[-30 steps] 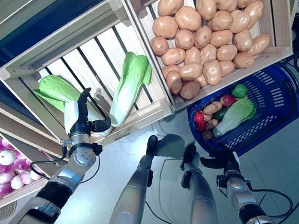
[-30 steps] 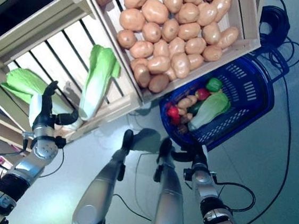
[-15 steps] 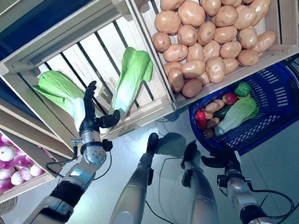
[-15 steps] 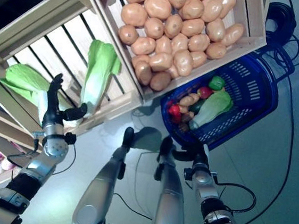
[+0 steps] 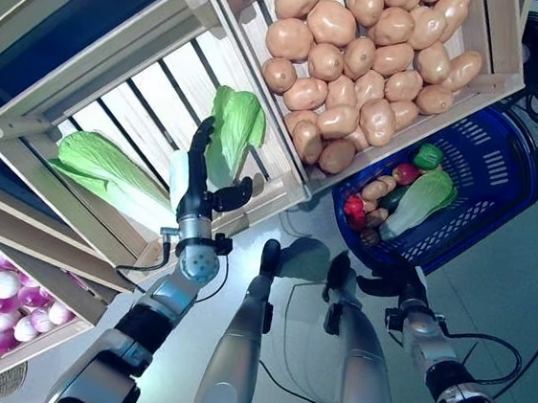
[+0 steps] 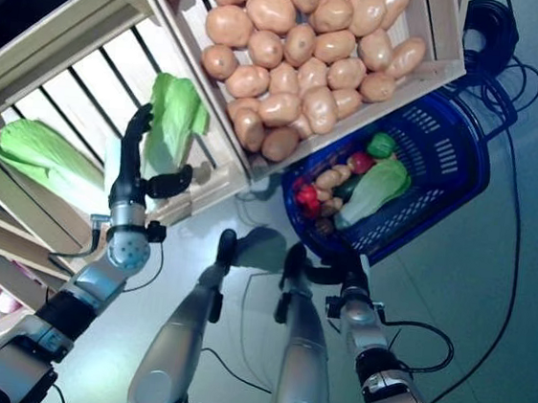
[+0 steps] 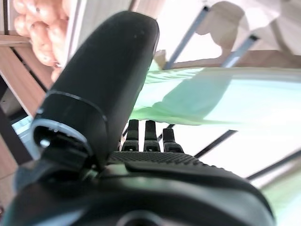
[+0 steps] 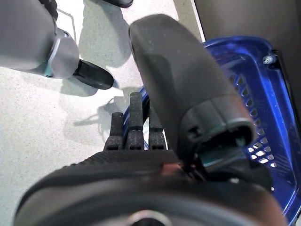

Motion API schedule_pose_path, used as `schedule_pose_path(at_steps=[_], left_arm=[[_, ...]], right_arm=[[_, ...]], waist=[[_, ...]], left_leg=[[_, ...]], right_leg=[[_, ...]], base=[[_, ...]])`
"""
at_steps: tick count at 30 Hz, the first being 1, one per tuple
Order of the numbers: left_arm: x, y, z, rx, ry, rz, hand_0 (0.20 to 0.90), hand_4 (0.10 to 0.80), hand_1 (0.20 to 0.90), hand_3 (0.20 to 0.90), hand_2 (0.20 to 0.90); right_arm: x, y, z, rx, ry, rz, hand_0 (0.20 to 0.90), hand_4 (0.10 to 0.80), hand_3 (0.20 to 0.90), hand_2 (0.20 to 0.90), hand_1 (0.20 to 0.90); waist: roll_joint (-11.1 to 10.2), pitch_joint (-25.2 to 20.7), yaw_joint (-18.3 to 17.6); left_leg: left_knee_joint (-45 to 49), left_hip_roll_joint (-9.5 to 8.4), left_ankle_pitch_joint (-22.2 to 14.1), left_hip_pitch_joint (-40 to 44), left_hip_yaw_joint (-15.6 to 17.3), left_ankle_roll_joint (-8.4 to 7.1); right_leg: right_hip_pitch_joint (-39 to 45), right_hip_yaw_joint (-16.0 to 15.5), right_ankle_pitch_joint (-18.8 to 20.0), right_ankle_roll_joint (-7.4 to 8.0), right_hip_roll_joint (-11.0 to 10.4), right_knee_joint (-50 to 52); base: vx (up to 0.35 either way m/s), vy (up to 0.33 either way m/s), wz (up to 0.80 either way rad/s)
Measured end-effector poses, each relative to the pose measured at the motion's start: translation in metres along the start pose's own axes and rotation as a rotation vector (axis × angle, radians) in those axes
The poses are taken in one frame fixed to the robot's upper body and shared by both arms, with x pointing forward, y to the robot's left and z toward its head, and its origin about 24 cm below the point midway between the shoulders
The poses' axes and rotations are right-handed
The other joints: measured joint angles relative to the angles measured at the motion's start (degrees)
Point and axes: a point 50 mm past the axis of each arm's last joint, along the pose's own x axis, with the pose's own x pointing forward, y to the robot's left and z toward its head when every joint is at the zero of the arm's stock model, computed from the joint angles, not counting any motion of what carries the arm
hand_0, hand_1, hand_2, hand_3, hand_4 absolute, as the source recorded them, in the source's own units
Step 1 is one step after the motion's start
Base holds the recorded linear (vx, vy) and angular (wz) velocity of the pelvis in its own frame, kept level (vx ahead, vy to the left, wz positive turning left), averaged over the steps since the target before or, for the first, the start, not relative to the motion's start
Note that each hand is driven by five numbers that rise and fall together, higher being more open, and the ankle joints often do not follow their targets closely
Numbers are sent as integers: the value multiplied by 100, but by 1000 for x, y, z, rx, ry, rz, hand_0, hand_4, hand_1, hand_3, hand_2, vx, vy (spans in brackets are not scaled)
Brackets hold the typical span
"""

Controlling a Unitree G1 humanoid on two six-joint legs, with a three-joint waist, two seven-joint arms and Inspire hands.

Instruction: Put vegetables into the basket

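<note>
One hand (image 5: 196, 186) raised, fingers straight.

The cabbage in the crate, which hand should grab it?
Probably the left hand: its open fingers are already right at the cabbage in the slatted crate. The right hand is down by the blue basket.

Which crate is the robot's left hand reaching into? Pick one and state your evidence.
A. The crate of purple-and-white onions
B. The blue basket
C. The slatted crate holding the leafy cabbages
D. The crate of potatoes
C: the left hand is raised with straight fingers beside the cabbage in the slatted crate, apart from the potatoes and the blue basket.
</note>
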Motion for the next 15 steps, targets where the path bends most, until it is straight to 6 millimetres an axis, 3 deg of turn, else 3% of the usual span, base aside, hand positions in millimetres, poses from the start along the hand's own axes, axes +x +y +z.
schedule_pose_path(at_steps=[5, 15], left_arm=[[17, -3, 12, 33, -11, 52, 900, 800, 900, 900, 900], [24, -15, 10, -5, 84, 156, 900, 800, 900, 900, 900]], right_arm=[[1, 11, 6, 2, -6, 27, 900, 800, 900, 900, 900], [2, 26, 13, -8, -15, 68, 900, 800, 900, 900, 900]], waist=[[-127, 36, -98], [-312, 47, -232]], left_leg=[[37, 3, -9, 6, 62, 10], [90, -1, -62, -15, 160, 59]], right_leg=[[7, 35, 16, 22, 8, -8], [0, 162, 108, 44, 24, -105]], base=[[6, 4, -3], [4, 2, -6]])
